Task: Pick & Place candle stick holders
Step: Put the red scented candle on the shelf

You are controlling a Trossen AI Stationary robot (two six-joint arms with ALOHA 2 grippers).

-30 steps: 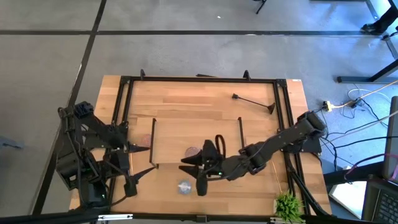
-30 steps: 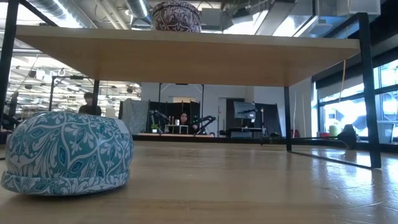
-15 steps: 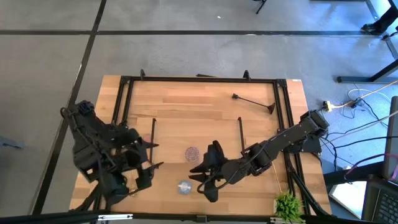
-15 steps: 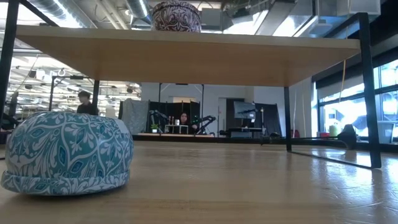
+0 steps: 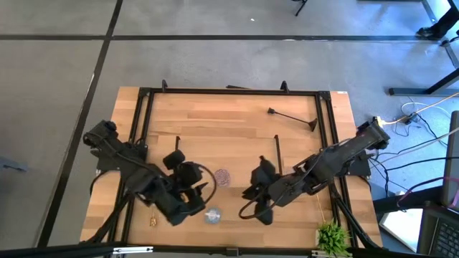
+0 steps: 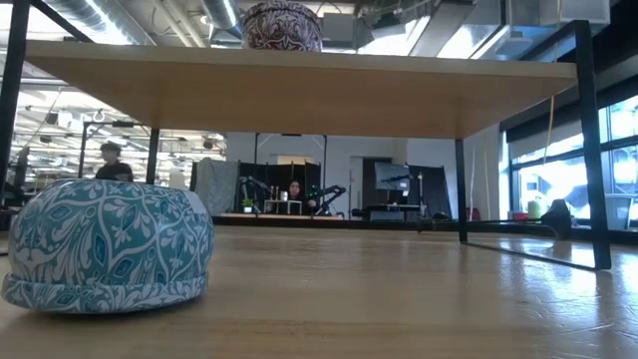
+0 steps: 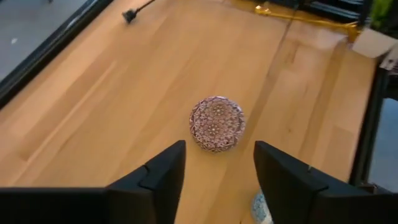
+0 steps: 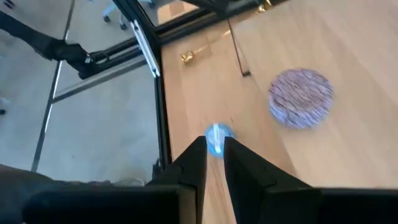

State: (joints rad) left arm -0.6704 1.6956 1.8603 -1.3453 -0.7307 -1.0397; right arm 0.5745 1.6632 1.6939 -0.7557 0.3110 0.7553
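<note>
Two tools over the counter [image 5: 237, 115], high view; left tool [image 5: 204, 189] just beside the mauve round [image 5: 223, 176], which sits on the wooden board [image 5: 237, 154]; pale blue round [image 5: 212, 214] on the counter just ahead of the left tool and just beside the right tool [image 5: 246, 203]; gold holder [image 5: 153, 221] lying behind the left tool, near the counter edge; black holder [image 5: 292, 118] lying flat, well apart from both tools; green plant [image 5: 332, 236] at the counter corner behind the right tool.

Low view: neither tool seen; pale blue round [image 6: 105, 244] close up on the counter; mauve round [image 6: 283, 25] on top of the board [image 6: 299, 90]; two people [image 6: 110, 160] far off in the room.

Left wrist view: left tool [image 7: 214, 177] with fingers [image 7: 158, 180] spread apart, holding nothing; mauve round [image 7: 217, 122] just ahead of the tips, centred on the gap.

Right wrist view: right tool [image 8: 214, 162] with fingers [image 8: 194, 163] nearly together, only a slim gap, gripping nothing; pale blue round [image 8: 217, 138] just past the tips; mauve round [image 8: 301, 98] off to one side; gold holder [image 8: 199, 51] farther out.
</note>
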